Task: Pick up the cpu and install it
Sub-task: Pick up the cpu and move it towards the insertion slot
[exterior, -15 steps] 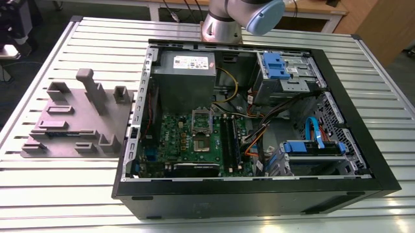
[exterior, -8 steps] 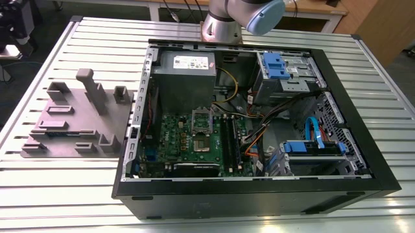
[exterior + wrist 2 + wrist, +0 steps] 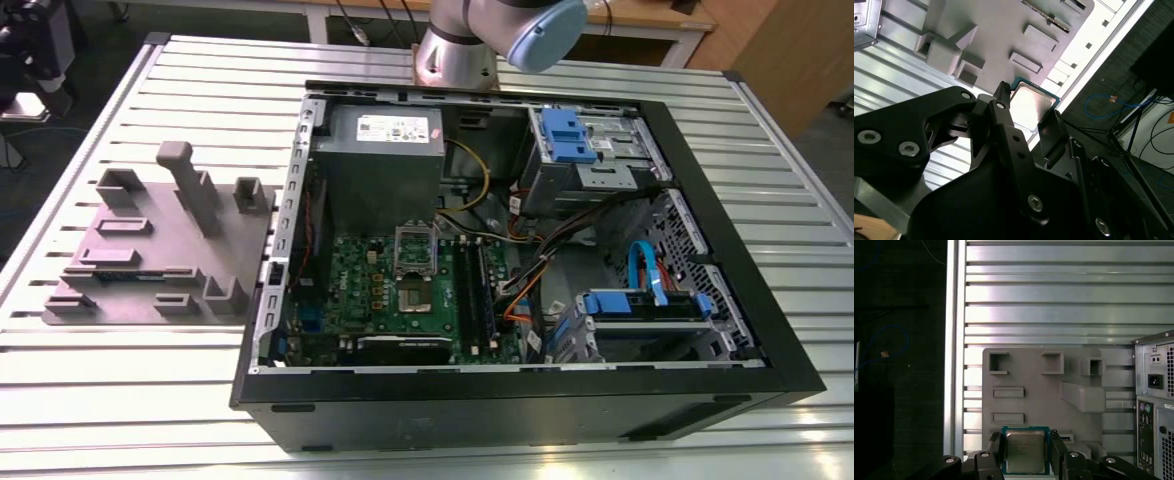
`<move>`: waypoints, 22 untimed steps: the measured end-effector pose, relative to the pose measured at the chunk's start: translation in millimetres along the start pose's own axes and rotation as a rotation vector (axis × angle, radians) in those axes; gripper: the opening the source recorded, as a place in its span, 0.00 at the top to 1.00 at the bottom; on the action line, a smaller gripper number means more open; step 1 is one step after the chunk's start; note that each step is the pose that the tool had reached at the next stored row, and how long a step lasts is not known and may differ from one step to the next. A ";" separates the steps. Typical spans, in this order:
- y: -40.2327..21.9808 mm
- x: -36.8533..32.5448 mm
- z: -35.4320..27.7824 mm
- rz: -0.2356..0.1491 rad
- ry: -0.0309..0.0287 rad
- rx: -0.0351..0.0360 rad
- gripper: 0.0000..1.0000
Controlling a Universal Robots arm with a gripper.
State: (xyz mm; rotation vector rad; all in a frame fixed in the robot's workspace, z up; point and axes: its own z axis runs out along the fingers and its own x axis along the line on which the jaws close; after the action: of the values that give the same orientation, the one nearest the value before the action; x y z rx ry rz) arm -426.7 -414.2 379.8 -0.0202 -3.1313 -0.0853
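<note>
The cpu (image 3: pixel 1025 450) sits squarely between the jaws, its silvery lid facing up toward the wrist and its green edge just showing around the metal. In both wrist views the two black jaws stand one against each of two opposite edges, closed in only as far as the chip's width, and to my eye they have hold of it. It looks large against the grey holder plate (image 3: pixel 1044 385) beyond it, so I judge it is lifted clear of that plate rather than resting in one of its pockets. The chip is near enough square, so there is no real long axis to speak of. What matters is that it lies flat and level across the jaws, with the two ungripped edges free. The plate lies on the slatted metal worktop (image 3: pixel 1054 295), straight beyond the jaws. The back panel of the computer case (image 3: pixel 1154 390) stands off to one side of them, well apart from the chip. In the exterior view the case lies open on its side with the green board (image 3: pixel 350 285) exposed within, beside the holder plate. There is one arm only, so no question of which is nearer.
</note>
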 end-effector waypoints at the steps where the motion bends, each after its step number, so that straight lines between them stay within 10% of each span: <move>1: 0.0 -0.4 0.0 0.000 0.0000 0.0000 0.53; 22: 0.1 -6.7 -0.1 0.000 0.0000 0.0000 0.53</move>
State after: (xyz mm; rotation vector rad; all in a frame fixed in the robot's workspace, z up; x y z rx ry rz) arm -420.0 -414.2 379.8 -0.0202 -3.1313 -0.0853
